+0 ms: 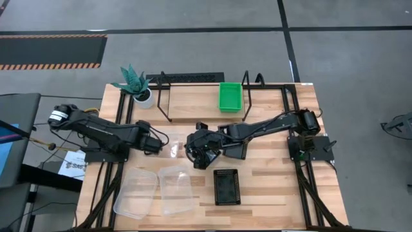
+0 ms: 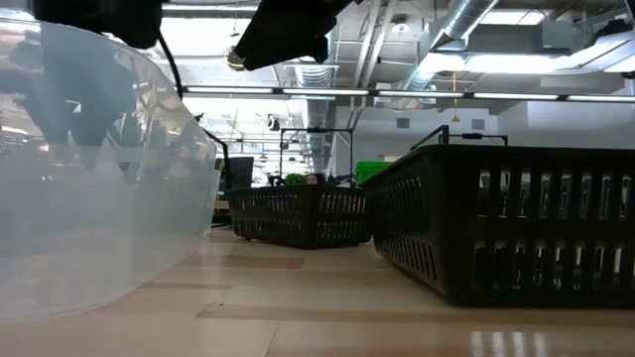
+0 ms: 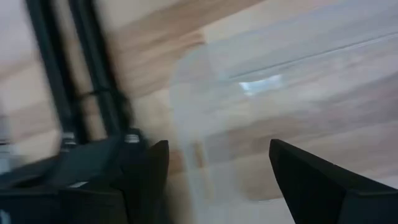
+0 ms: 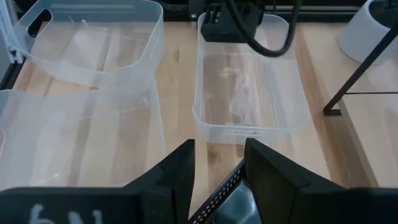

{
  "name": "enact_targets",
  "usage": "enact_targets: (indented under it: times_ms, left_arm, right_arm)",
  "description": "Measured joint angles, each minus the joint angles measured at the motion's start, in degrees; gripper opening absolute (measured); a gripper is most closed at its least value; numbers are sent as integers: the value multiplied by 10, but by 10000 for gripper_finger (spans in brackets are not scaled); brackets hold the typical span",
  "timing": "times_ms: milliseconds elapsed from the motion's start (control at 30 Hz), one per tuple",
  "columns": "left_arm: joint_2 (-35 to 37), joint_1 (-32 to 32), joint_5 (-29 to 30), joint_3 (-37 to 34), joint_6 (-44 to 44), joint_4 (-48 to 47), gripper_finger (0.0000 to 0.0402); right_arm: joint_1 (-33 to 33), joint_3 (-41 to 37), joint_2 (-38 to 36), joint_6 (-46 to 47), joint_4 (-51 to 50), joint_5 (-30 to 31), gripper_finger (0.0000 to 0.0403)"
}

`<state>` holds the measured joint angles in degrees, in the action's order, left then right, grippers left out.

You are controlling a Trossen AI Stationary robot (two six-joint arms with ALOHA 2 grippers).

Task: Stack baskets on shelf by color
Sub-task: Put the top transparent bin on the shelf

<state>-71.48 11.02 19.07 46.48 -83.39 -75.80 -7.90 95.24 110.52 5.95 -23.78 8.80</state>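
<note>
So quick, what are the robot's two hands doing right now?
Left gripper: jaws open, over a clear basket, holding nothing.
Right gripper: jaws part open, holding nothing.

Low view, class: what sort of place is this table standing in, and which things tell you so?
Probably an industrial lab or workshop: bare ducts and pipes run under the ceiling with long strip lights, and the high view shows a grey floor with black-and-orange hazard tape.
</note>
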Motion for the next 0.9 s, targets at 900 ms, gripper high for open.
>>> enact_targets:
  times_ms: [900]
  left_arm:
    - [-126,-52,-84,9,184,378,265]
  right_arm:
    - [0,0,0,-20,-86,-1,161]
